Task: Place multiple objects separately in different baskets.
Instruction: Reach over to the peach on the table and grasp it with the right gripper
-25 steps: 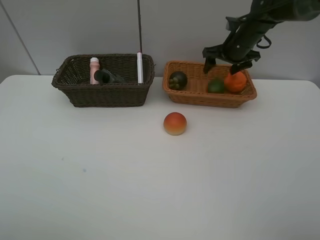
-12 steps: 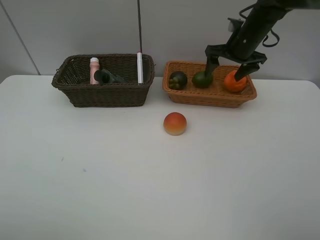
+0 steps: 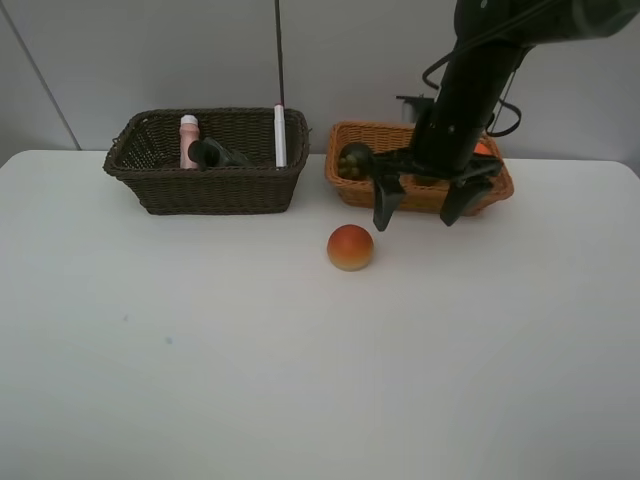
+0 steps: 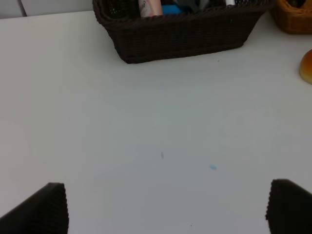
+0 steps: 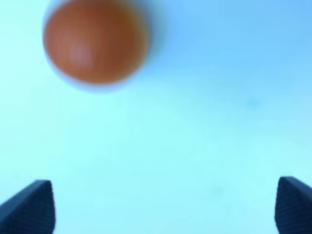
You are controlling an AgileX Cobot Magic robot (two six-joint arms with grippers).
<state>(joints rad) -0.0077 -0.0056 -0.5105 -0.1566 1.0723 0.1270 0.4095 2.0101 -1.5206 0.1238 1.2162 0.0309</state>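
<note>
Only the red-yellow fruit [image 3: 350, 247] lay loose on the table [image 3: 300, 380], at seven o'clock from the light wicker basket [image 3: 400, 195], while the right gripper [image 3: 418, 207], jaws apart and empty, hung at its three o'clock, with the dark basket [image 3: 205, 190] already stocked.

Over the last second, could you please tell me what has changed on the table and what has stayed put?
The right claw came out of the light orange-tan basket, leaving the orange behind, and swung forward and left toward the red-yellow fruit, jaws open and empty. The green fruit rolled left inside the basket; the arm now hides it. The red-yellow fruit, the dark brown basket and its contents stayed put.
</note>
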